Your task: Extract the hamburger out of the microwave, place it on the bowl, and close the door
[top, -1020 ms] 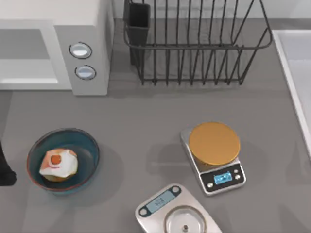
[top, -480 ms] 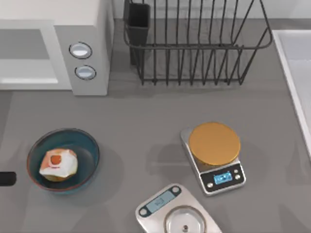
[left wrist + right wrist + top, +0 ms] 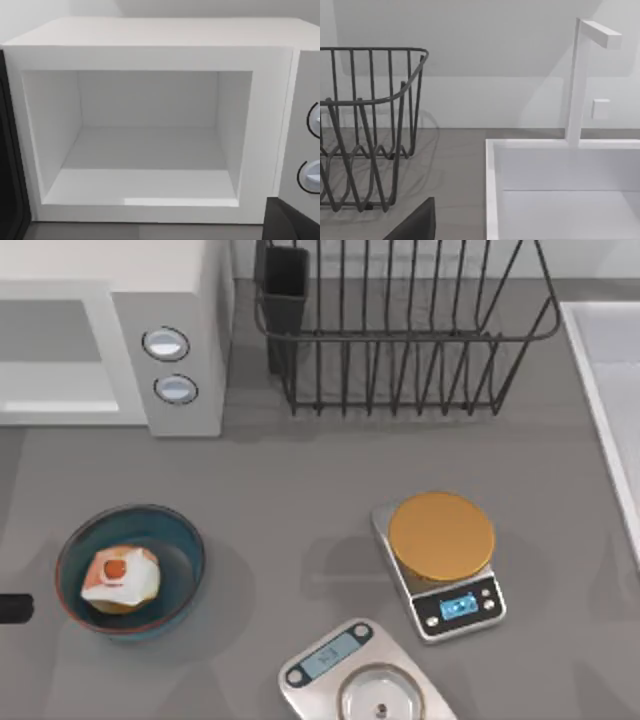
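top-down table, wrist facing microwave (image 3: 150, 125)

A dark wire rack (image 3: 400, 330) stands at the far side. Near it are a gold-topped scale (image 3: 441, 560) and a steel scale (image 3: 360, 680); a white sink (image 3: 565, 195) is at the right.

A small matte black, rounded stub of the left arm (image 3: 12, 609) pokes in at the top view's left edge, plain and unmarked, with no cable or screw to be made out. In the left wrist view, the microwave's open door appears as a black vertical slab (image 3: 9, 170) along one edge and the left gripper as a black angled wedge (image 3: 290, 222) in a corner. The right wrist view has a similar charcoal, smooth-faced wedge of the right gripper (image 3: 415, 226), matte and featureless
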